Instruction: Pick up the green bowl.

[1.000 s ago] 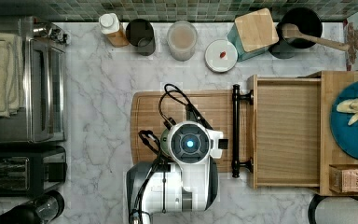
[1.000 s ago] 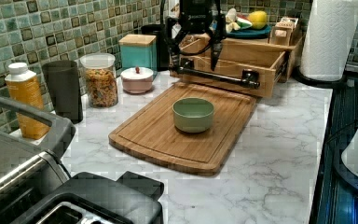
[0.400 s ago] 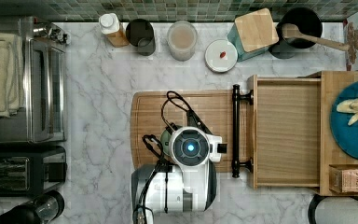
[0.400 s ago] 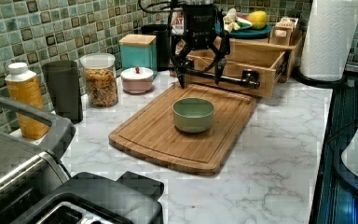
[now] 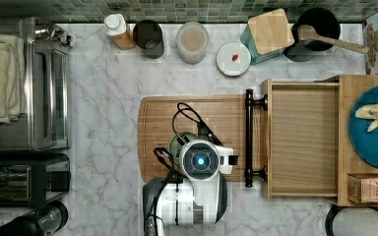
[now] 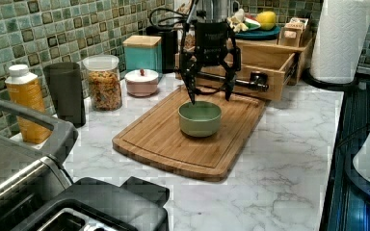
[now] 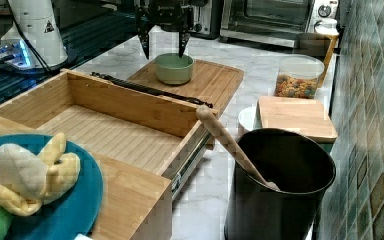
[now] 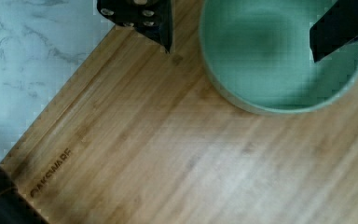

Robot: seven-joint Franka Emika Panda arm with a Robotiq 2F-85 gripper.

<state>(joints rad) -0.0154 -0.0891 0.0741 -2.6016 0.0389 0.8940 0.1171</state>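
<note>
The green bowl (image 6: 200,118) stands upright and empty on a wooden cutting board (image 6: 164,144). In the top view the arm's round wrist covers most of the green bowl (image 5: 178,143). My gripper (image 6: 211,98) hangs open just above the bowl's rim, fingers pointing down. In the wrist view one finger (image 8: 161,28) is over the board (image 8: 168,154) outside the bowl (image 8: 270,70), while the other finger (image 8: 340,28) is over the bowl's inside near its opposite rim. The right view shows the gripper (image 7: 163,55) straddling the bowl (image 7: 174,67) from above, holding nothing.
An open wooden drawer (image 5: 302,137) with a black bar handle (image 5: 249,137) adjoins the board on the top view's right. Jars, a black cup and a white lid (image 5: 233,58) line the tiled wall. A toaster oven (image 5: 29,88) stands at the top view's left.
My gripper has come down from higher up to just above the bowl, staying open. The bowl has not moved.
</note>
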